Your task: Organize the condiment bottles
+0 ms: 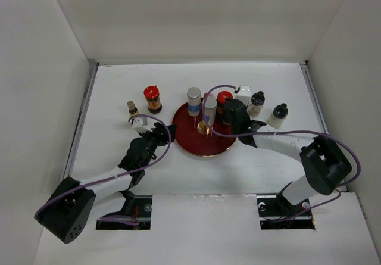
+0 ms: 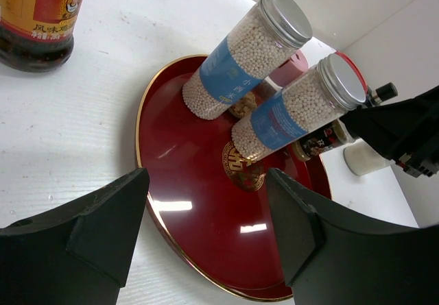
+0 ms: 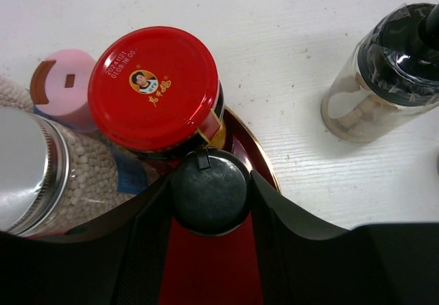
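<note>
My left arm [image 1: 104, 181] lies low, reaching forward and to the right from its base. The left gripper [image 2: 206, 181] points nearly level, ahead and to the right, with its fingers [image 2: 103, 229] well apart and nothing between them. My right arm [image 1: 286, 141] goes out to an elbow on the far right, then folds back to the left and forward with the wrist tipped down, and the right gripper [image 3: 209, 181] has both fingers pressed against the sides of a black-capped bottle [image 3: 209, 194].

silver-capped cylinders [image 2: 236, 79]: two upright on plate [image 2: 185, 243] | red-lidded jar [image 3: 156, 89]: at plate rim | black-capped bottle [image 3: 209, 197]: between right end effector [image 3: 210, 184] fingers
</note>
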`<state>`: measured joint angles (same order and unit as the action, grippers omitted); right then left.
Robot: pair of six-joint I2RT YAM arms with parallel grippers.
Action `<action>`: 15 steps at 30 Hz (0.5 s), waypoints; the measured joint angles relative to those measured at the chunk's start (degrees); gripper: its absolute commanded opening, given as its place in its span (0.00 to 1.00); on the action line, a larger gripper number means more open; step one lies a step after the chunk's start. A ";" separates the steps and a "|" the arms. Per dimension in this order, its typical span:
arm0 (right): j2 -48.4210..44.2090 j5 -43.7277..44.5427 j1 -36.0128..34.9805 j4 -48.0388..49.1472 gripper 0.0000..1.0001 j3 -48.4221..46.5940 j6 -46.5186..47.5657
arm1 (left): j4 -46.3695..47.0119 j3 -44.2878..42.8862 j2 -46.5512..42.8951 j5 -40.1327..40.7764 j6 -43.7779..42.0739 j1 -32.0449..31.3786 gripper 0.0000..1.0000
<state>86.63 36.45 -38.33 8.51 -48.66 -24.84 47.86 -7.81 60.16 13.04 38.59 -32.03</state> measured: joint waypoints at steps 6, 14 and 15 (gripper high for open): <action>0.52 0.87 0.00 0.37 0.43 0.90 0.00 | 0.00 0.00 0.00 0.00 0.00 0.00 0.68; 0.52 1.27 0.48 1.25 0.57 3.04 -0.02 | 0.00 0.00 0.00 0.00 0.00 -0.02 0.68; 0.52 1.29 0.48 1.40 0.62 3.08 -0.09 | 0.00 0.00 0.00 0.00 0.00 -0.02 0.68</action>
<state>87.15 37.74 -37.85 9.91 -45.58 -24.93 47.86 -7.81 60.16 13.04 38.59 -32.05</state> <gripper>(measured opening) 0.550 0.677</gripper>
